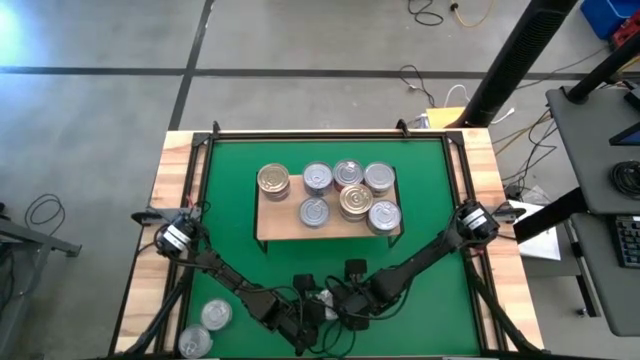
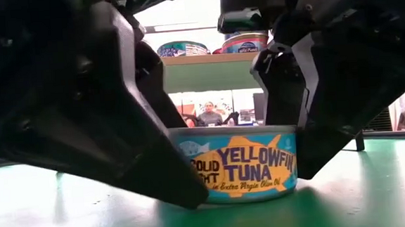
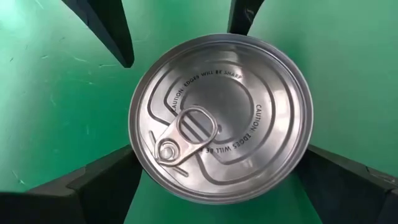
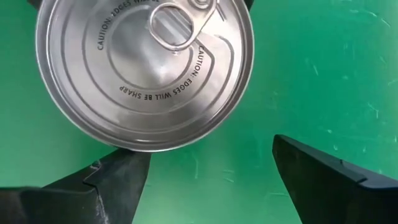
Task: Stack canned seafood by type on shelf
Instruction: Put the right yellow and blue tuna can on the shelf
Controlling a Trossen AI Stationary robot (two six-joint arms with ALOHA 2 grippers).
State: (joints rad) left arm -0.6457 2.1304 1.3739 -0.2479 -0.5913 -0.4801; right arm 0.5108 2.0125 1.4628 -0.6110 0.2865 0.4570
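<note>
we see both arms reaching low over the near edge of the green mat [image 1: 230,180], their claws meeting around one tin. the left claw [image 3: 214,180] stands spread wide with the yellowfin tuna tin [image 2: 237,161] sitting between its fingers [image 3: 93,186]; the tin stands flat on the mat, and we cannot tell whether the fingers touch its sides. in the left wrist view the tin's silver ringed lid, with its pull tab, fills the gap between the two dark fingers, and two more dark fingers show beyond it. the right claw [image 4: 211,168] is also spread apart, with the same tin just beyond its fingertips [image 4: 118,171] and bare mat in the gap, so it has hold of nothing. in the low view the dark bodies of both claws flank the tin on either side. farther back on the mat stands the shelf [image 1: 275,222], a light-wood board carrying seven tins [image 1: 345,192]: a gold-toned one alone at its left end, and the rest clustered to the right, mostly silver with one more gold lid among them. two further silver tins [image 1: 205,328] rest on the mat at its near left corner. people sit in the room behind.
</note>
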